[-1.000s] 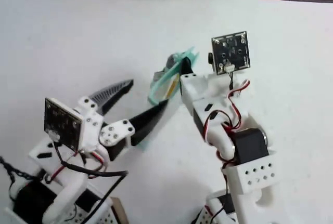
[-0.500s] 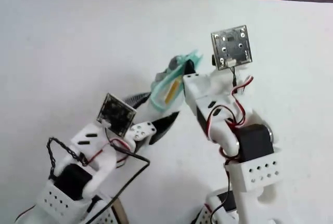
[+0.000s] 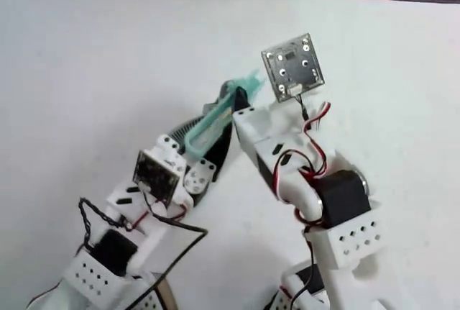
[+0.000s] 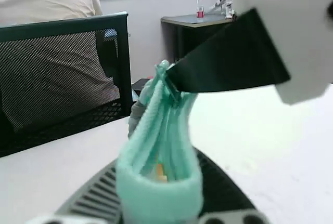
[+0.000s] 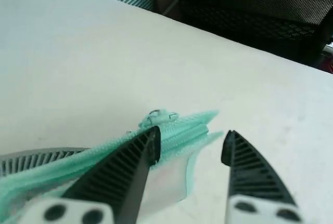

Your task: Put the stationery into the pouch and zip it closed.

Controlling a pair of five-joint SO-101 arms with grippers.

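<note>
**Zipping stage: pull not yet gripped**

The pouch stands on edge in the middle of the table, between the two arms. The left gripper has one end of it pinched, with its fingers pressed in on the cloth from both sides. An orange item shows through the slack mouth at that end, so loading looks done, though how much is inside cannot be told.

The right gripper is at the pouch's other end, partly open and holding nothing. One finger lies against the pouch's side, just beside the pull; the other stands clear past the pouch's tip, over bare table.

The step in hand appears to be the zipping. The mouth near the left gripper seems to gape, while how far the zip has run at the pull's end cannot be told.

The next move likely calls for the right gripper to shift so the pull sits between its fingers, close on it, then draw it along the zip toward the left gripper. The left gripper's pinch would need to hold firm against that tug. The pull is small, and the finger on the cloth could catch fabric instead; a careful line-up before closing seems wise.
</note>
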